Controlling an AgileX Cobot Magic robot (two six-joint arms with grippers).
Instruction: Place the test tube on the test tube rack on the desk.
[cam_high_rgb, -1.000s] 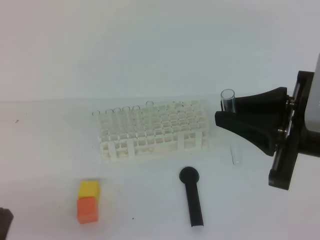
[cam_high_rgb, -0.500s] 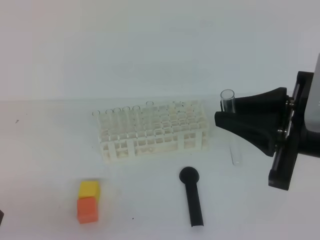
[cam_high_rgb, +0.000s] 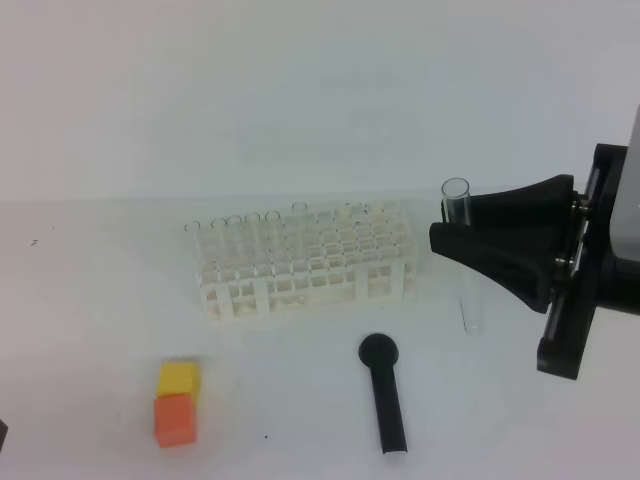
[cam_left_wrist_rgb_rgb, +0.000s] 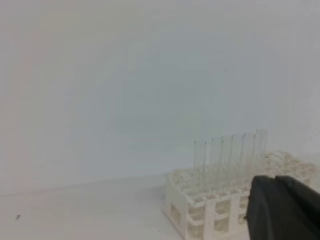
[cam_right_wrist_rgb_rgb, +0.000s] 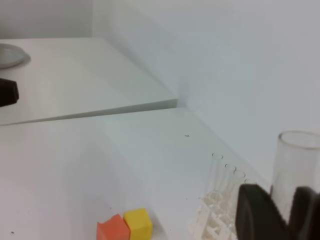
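Observation:
The test tube (cam_high_rgb: 470, 300) is a clear glass tube, held upright with its open rim (cam_high_rgb: 456, 189) on top. My right gripper (cam_high_rgb: 440, 238) is shut on the test tube just below the rim, a short way right of the test tube rack (cam_high_rgb: 300, 265). Its lower end hangs just above the desk (cam_high_rgb: 100, 300). In the right wrist view the tube (cam_right_wrist_rgb_rgb: 297, 160) rises between my black fingers (cam_right_wrist_rgb_rgb: 257, 212), with the rack (cam_right_wrist_rgb_rgb: 215, 220) below. In the left wrist view only a black finger (cam_left_wrist_rgb_rgb: 282, 207) of my left gripper shows, near the rack (cam_left_wrist_rgb_rgb: 215, 210).
Several clear tubes (cam_high_rgb: 250, 225) stand in the rack's back row. A black club-shaped object (cam_high_rgb: 385, 400) lies in front of the rack. A yellow cube (cam_high_rgb: 178, 378) and an orange cube (cam_high_rgb: 174, 420) sit together at the front left.
The dark tip of the left gripper at the bottom left corner of the high view has slipped almost out of frame. The right gripper and the tube have stayed still.

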